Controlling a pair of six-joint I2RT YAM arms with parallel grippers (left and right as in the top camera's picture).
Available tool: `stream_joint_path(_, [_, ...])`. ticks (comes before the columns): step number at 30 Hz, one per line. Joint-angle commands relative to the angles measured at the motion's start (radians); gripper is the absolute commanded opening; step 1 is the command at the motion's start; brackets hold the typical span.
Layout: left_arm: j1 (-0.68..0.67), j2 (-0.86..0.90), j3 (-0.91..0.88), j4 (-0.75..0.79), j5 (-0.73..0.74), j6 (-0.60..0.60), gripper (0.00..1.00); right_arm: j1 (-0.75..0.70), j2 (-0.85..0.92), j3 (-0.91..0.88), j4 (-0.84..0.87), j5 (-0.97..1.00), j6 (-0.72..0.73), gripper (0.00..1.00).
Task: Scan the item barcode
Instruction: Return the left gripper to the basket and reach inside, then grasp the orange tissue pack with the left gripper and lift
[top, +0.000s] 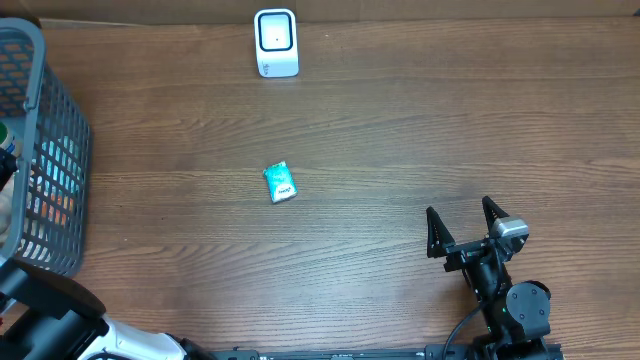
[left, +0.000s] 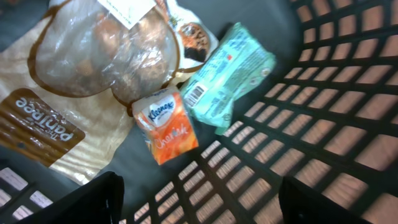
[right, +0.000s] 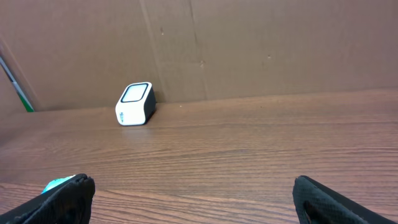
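A white barcode scanner (top: 275, 42) stands at the table's far edge and shows in the right wrist view too, scanner (right: 135, 104). A small teal packet (top: 281, 183) lies flat mid-table, apart from both arms; its corner shows at the left edge, teal packet (right: 55, 184). My left gripper (left: 208, 205) hangs open inside the grey basket (top: 62, 150), with nothing between its fingers. Below it lie an orange Kleenex pack (left: 165, 124), a teal packet with a barcode label (left: 227, 78) and a bagged loaf (left: 93, 56). My right gripper (top: 458, 206) is open and empty near the front right.
The basket's slatted wall (left: 323, 112) rises close on the right of the left gripper. A cardboard wall (right: 249, 43) stands behind the scanner. Bare wood table (top: 420, 120) lies between the scanner, the packet and the right arm.
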Motion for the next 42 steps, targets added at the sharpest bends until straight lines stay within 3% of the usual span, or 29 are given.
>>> stream_joint_path(1, [0.000,0.047,-0.043,0.026,-0.035,-0.011,0.80,-0.003,-0.008,-0.010,0.006,0.010,0.003,1.00])
stream_joint_path(7, [-0.001,0.090,-0.077,0.038,-0.116,-0.022,0.79,-0.003,-0.008,-0.010,0.006,0.010,0.003,1.00])
stream_joint_path(22, [-0.001,0.222,-0.091,0.063,-0.125,-0.040,0.75,-0.003,-0.008,-0.010,0.006,0.010,0.003,1.00])
stream_joint_path(31, [-0.023,0.228,-0.167,0.187,-0.124,-0.040,0.71,-0.003,-0.008,-0.010,0.006,0.010,0.003,1.00])
stream_joint_path(36, [-0.047,0.228,-0.222,0.238,-0.125,-0.040,0.59,-0.003,-0.008,-0.010,0.006,0.010,0.003,1.00])
stream_joint_path(42, [-0.039,0.227,-0.212,0.214,-0.124,-0.041,0.14,-0.003,-0.008,-0.010,0.006,0.010,0.003,1.00])
